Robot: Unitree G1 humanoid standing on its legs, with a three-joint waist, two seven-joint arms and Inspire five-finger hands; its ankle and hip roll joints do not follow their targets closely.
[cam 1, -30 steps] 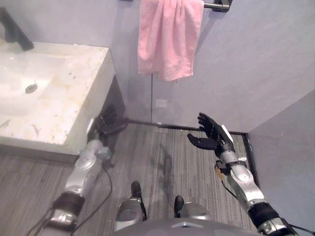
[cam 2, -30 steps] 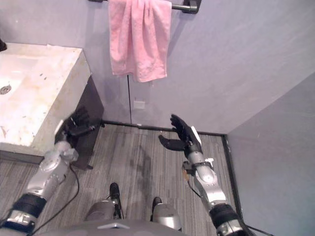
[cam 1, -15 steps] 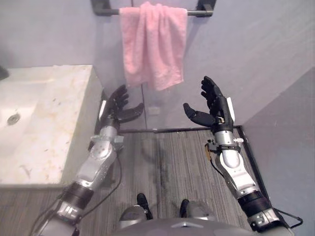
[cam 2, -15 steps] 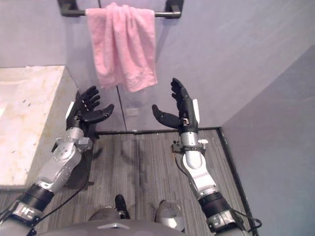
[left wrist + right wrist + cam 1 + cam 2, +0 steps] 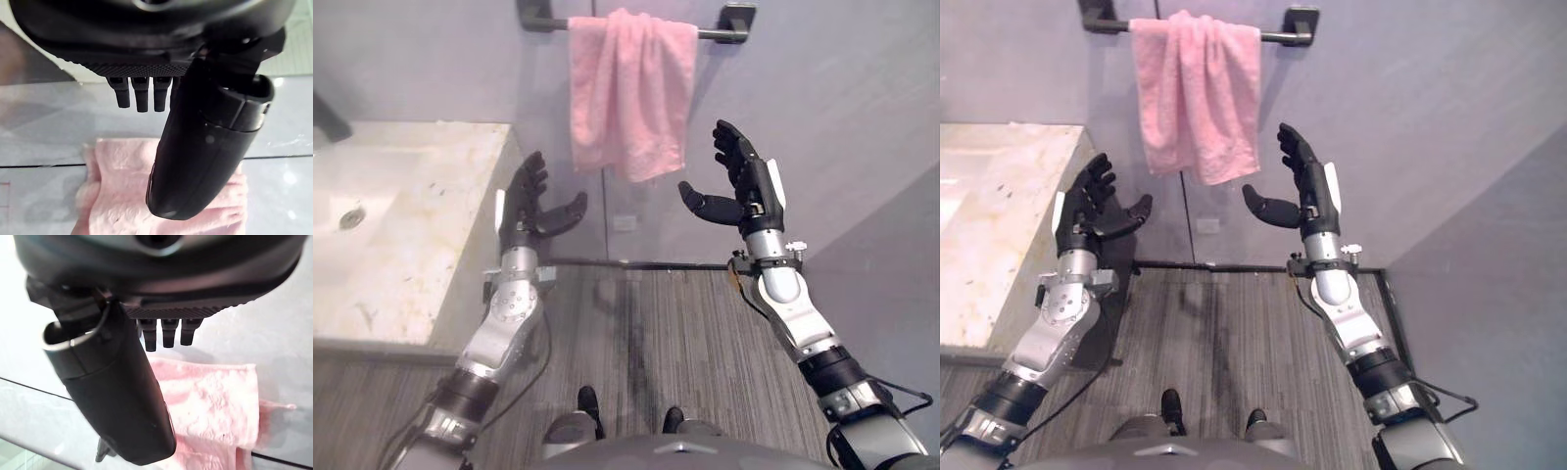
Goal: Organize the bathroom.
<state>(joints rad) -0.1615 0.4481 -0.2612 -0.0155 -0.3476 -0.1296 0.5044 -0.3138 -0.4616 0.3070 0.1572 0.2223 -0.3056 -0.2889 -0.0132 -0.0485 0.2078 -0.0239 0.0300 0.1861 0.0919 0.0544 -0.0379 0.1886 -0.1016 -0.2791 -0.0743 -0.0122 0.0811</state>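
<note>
A pink towel [image 5: 631,93] hangs bunched over a dark wall bar [image 5: 718,34] at the top of the eye views. My left hand [image 5: 526,206] is raised below and to the left of the towel's lower edge, fingers straight, thumb out, holding nothing. My right hand [image 5: 742,183] is raised to the right of the towel's lower edge, also open and empty, palm turned toward the towel. Neither hand touches the cloth. The towel [image 5: 122,196] lies past the left hand's fingers in its wrist view, and the towel [image 5: 210,406] shows likewise in the right wrist view.
A white stone sink counter [image 5: 401,235] stands at the left, close beside my left arm. Grey walls meet in a corner at the right. Grey plank floor [image 5: 656,343] lies below, between the counter and the right wall.
Both hands have risen a little and stand closer to the towel's lower edge, the right most clearly. The camera has shifted, so the scene sits slightly differently.
</note>
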